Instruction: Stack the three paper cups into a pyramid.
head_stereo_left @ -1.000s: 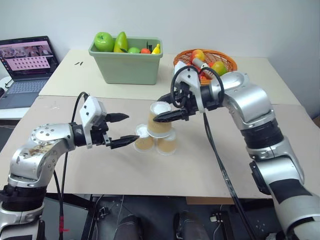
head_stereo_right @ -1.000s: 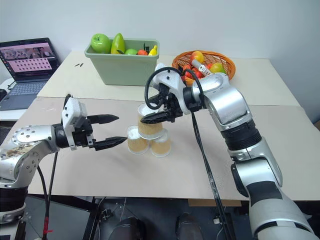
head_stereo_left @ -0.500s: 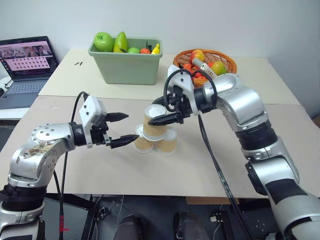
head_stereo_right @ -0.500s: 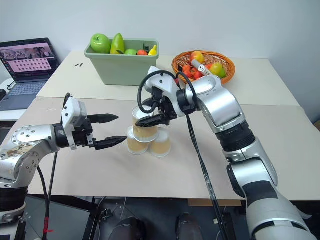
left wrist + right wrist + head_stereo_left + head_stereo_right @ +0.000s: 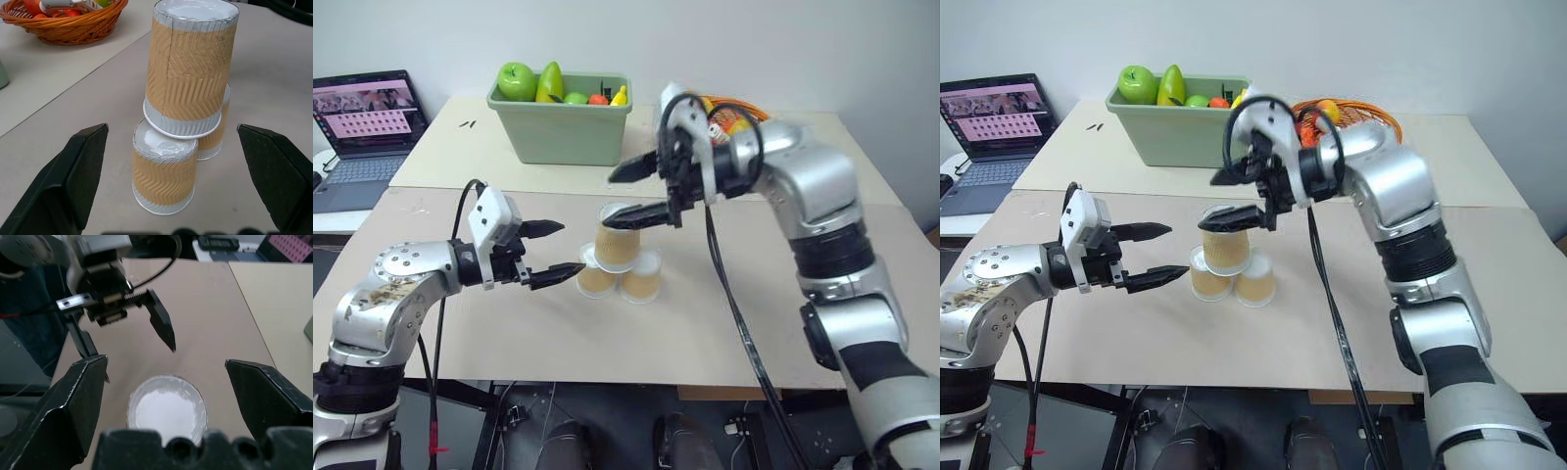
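The three paper cups stand upside down as a pyramid at the table's middle. Two lower cups (image 5: pixel 595 278) (image 5: pixel 642 280) stand side by side. The top cup (image 5: pixel 616 242) rests across their bases, leaning slightly. My right gripper (image 5: pixel 623 200) hovers just above the top cup, open, with nothing between its fingers. In the right wrist view the top cup's white base (image 5: pixel 166 412) lies below the spread right gripper (image 5: pixel 165 363). My left gripper (image 5: pixel 571 248) is open at the left of the stack, level with the lower cups. The left wrist view shows that left gripper (image 5: pixel 171 128) spread wide, short of the stack (image 5: pixel 188 73).
A green bin (image 5: pixel 563 132) of toy fruit stands at the back, with a wicker fruit basket (image 5: pixel 756 116) to its right. An open laptop (image 5: pixel 362 122) sits at the far left. Bare tabletop lies in front of the cups.
My right gripper has opened, let go of the top cup and risen above it. The top cup stays on the two lower cups. The left arm has kept still.
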You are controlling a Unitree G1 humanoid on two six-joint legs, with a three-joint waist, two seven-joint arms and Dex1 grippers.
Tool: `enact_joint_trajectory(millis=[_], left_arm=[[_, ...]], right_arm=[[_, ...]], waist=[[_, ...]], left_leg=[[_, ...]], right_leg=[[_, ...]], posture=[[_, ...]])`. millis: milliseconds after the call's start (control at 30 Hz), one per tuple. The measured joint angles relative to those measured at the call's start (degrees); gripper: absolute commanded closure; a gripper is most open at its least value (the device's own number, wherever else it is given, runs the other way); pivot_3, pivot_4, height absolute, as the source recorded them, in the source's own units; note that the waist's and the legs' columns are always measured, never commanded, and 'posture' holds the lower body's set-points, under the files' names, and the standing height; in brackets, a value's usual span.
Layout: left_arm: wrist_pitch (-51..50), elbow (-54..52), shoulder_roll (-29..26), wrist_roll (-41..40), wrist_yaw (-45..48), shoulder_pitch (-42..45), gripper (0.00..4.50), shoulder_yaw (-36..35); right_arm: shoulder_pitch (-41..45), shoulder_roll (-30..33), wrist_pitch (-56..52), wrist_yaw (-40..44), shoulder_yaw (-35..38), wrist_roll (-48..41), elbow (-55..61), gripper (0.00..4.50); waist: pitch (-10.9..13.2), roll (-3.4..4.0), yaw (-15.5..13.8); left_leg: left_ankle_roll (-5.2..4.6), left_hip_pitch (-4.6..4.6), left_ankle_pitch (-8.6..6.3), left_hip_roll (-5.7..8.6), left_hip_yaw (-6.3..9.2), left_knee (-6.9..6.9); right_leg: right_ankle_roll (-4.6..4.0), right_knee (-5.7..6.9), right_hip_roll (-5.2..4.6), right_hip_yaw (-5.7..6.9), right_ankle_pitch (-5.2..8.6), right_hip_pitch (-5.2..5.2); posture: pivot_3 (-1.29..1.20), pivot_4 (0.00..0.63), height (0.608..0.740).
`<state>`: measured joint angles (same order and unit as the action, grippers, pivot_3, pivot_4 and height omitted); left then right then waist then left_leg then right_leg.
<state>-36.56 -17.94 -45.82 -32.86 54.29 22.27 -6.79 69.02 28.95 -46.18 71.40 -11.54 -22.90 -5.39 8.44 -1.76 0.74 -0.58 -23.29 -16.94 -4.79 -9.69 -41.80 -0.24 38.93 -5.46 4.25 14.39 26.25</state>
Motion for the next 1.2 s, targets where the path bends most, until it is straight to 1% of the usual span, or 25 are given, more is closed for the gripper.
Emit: enact_joint_trajectory(millis=[100,167,200,267,333,400,433,500,567,600,667,700,767,833,967,1067,1200], left_arm=[[0.0,0.0,0.0,0.0,-0.7,0.0,0.00,-0.1],[0.0,-0.1,0.4,0.0,-2.1,-0.4,0.00,-0.6],[-0.1,-0.3,1.2,0.0,-4.2,-0.9,0.00,-1.7],[-0.2,-0.4,3.0,0.4,-8.8,-2.3,0.00,-4.6],[-0.2,-0.5,4.4,1.9,-13.8,-4.4,0.00,-7.6],[-0.1,-1.3,8.0,3.5,-20.2,-6.9,0.00,-11.2],[-0.3,-1.4,10.0,3.9,-23.9,-8.4,0.00,-13.2],[-1.1,-1.5,12.4,4.4,-28.6,-9.9,0.00,-15.4],[-1.1,-2.0,15.9,4.6,-33.1,-9.9,0.00,-17.3],[-0.6,-1.8,18.2,5.2,-36.3,-9.7,0.00,-18.1],[0.8,-0.1,20.1,7.1,-39.7,-9.6,0.00,-18.2],[2.9,2.9,21.7,9.2,-42.4,-8.7,0.00,-18.1],[6.2,8.4,24.0,11.0,-45.0,-7.2,0.00,-18.1],[8.5,11.5,24.8,12.1,-46.1,-6.8,0.00,-18.1],[15.6,20.7,25.2,16.6,-50.2,-5.3,0.00,-18.2],[21.5,26.7,25.3,19.4,-52.8,-4.7,0.00,-18.2],[26.4,31.9,25.6,20.1,-55.0,-3.9,0.00,-18.8]], right_arm=[[1.0,1.2,-2.4,-0.4,3.0,-2.4,0.2,0.03],[3.1,1.0,-5.7,-2.8,7.1,-5.5,-0.9,0.03],[5.2,1.0,-7.6,-6.2,11.4,-7.3,-2.4,0.03],[7.7,2.2,-8.4,-13.2,18.2,-7.7,-4.4,0.03],[6.7,4.8,-7.9,-20.2,23.0,-6.3,-5.6,0.03],[0.5,7.5,-5.7,-27.8,24.6,-2.0,-5.0,0.03],[-4.7,8.7,-5.1,-32.2,25.2,1.2,-5.5,0.03],[-11.9,9.0,-4.7,-37.8,25.4,5.0,-6.2,0.03],[-18.6,8.7,-3.9,-42.6,24.1,8.7,-6.0,0.03],[-22.9,7.9,-2.1,-46.3,22.7,11.8,-5.7,0.03],[-27.4,5.3,0.1,-50.5,21.3,14.6,-5.8,0.03],[-30.2,2.2,3.4,-53.6,20.6,16.3,-6.2,0.03],[-33.8,-3.0,9.7,-57.7,20.2,17.5,-9.1,0.03],[-34.6,-4.7,13.4,-59.4,19.9,17.9,-11.2,0.03],[-34.8,-9.4,20.5,-63.2,23.2,16.9,-15.2,0.03],[-35.7,-11.8,23.9,-66.8,25.7,15.9,-17.1,0.03],[-37.0,-13.7,26.6,-69.3,26.0,15.9,-17.7,0.03]], waist=[[0.0,0.00,0.0],[0.0,0.00,0.0],[0.0,0.00,0.0],[0.0,-0.05,0.0],[-0.1,-0.21,-0.1],[-0.3,-0.50,-0.3],[-0.4,-0.61,-0.4],[-0.3,-0.43,-0.4],[-0.2,-0.36,-0.5],[-0.2,-0.35,-0.4],[-0.2,-0.30,-0.1],[-0.2,-0.29,0.2],[-0.2,-0.29,0.6],[-0.2,-0.26,0.5],[-0.2,-0.27,0.3],[-0.2,-0.27,0.1],[-0.2,-0.26,0.1]], left_leg=[[0.00,0.00,0.00,0.00,0.00,0.00],[0.00,0.00,0.00,0.00,0.01,0.00],[0.00,0.00,0.00,0.00,0.02,0.01],[0.00,0.04,0.00,-0.01,0.04,0.08],[0.00,0.04,0.00,0.00,0.04,0.16],[-0.04,0.15,-0.03,0.04,0.04,0.21],[-0.05,0.05,-0.03,0.05,0.04,0.18],[-0.05,-0.01,-0.03,0.13,0.02,0.17],[-0.04,0.06,-0.01,0.15,-0.01,0.17],[-0.01,0.08,0.00,0.13,-0.04,0.17],[0.04,0.09,0.04,0.13,-0.09,0.18],[0.06,0.24,0.05,0.11,-0.13,0.14],[0.12,0.25,0.09,0.08,-0.17,0.12],[0.13,0.26,0.10,0.09,-0.17,0.12],[0.12,0.25,0.10,0.07,-0.16,0.12],[0.12,0.19,0.09,0.07,-0.15,0.13],[0.12,0.17,0.09,0.07,-0.14,0.12]], right_leg=[[0.00,-0.03,-0.01,0.00,0.00,0.00],[0.00,-0.02,-0.01,-0.01,0.00,0.02],[0.00,-0.01,-0.02,-0.01,0.00,0.02],[0.00,-0.01,-0.02,0.00,0.00,-0.04],[0.00,-0.09,-0.04,0.04,-0.01,-0.09],[0.01,-0.20,-0.14,0.05,0.00,-0.23],[0.05,-0.34,-0.17,0.09,-0.03,-0.20],[0.14,-0.28,-0.25,-0.04,-0.08,-0.05],[0.16,-0.18,-0.26,-0.04,-0.08,-0.06],[0.15,-0.17,-0.22,-0.04,-0.08,-0.07],[0.15,-0.13,-0.21,-0.09,-0.08,-0.03],[0.15,-0.07,-0.16,-0.16,-0.08,-0.14],[0.13,0.00,-0.10,-0.22,-0.09,-0.10],[0.12,0.03,-0.11,-0.23,-0.10,-0.10],[0.12,0.00,-0.07,-0.20,-0.10,-0.11],[0.12,-0.04,-0.08,-0.16,-0.10,-0.09],[0.12,-0.02,-0.10,-0.15,-0.10,-0.07]], posture=[[0.00,0.150,0.708],[0.00,0.150,0.708],[0.00,0.150,0.708],[0.00,0.150,0.708],[0.00,0.150,0.708],[0.00,0.150,0.708],[0.00,0.150,0.708],[0.00,0.150,0.708],[0.00,0.150,0.708],[0.00,0.150,0.708],[0.00,0.150,0.708],[0.00,0.150,0.708],[0.00,0.150,0.708],[0.00,0.150,0.708],[0.00,0.150,0.708],[0.00,0.150,0.708],[0.00,0.150,0.708]])
